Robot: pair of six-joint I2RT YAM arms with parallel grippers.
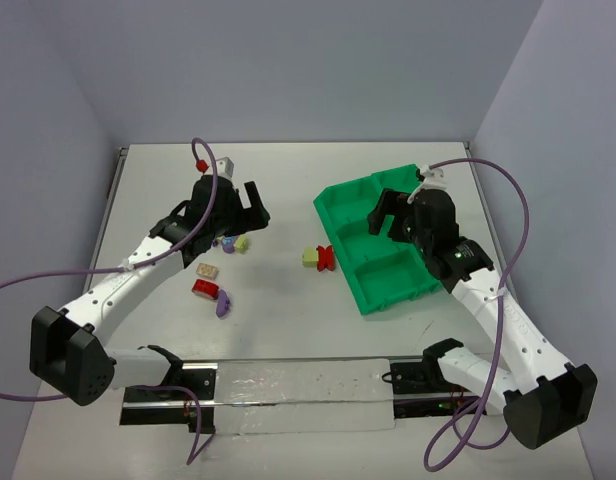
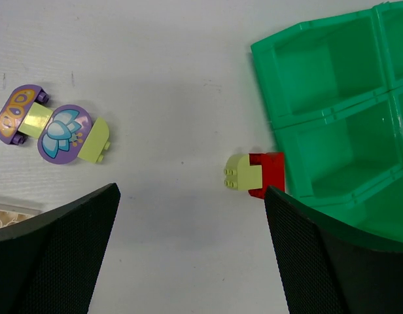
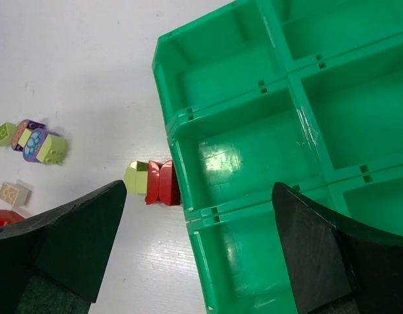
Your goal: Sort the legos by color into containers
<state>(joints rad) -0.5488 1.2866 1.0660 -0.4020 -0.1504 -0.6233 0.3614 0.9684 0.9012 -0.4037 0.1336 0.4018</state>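
Observation:
The green tray (image 1: pixel 360 210) lies right of centre; the compartments I can see are empty. It also shows in the left wrist view (image 2: pixel 332 118) and the right wrist view (image 3: pixel 254 131). A yellow-green brick (image 1: pixel 310 257) and a red brick (image 1: pixel 326 258) lie together against its left wall. Purple and yellow-green bricks (image 1: pixel 235 242) lie by my left gripper (image 1: pixel 250 208), which is open and empty above the table. A cream brick (image 1: pixel 206 271), a red brick (image 1: pixel 204 288) and a purple brick (image 1: pixel 223 303) lie further left. My right gripper (image 1: pixel 388 215) is open and empty over the tray.
The table's near edge carries a clear plastic strip (image 1: pixel 298 395) and both arm bases. Purple cables (image 1: pixel 508 200) loop off each arm. Grey walls close in the table at the back and sides.

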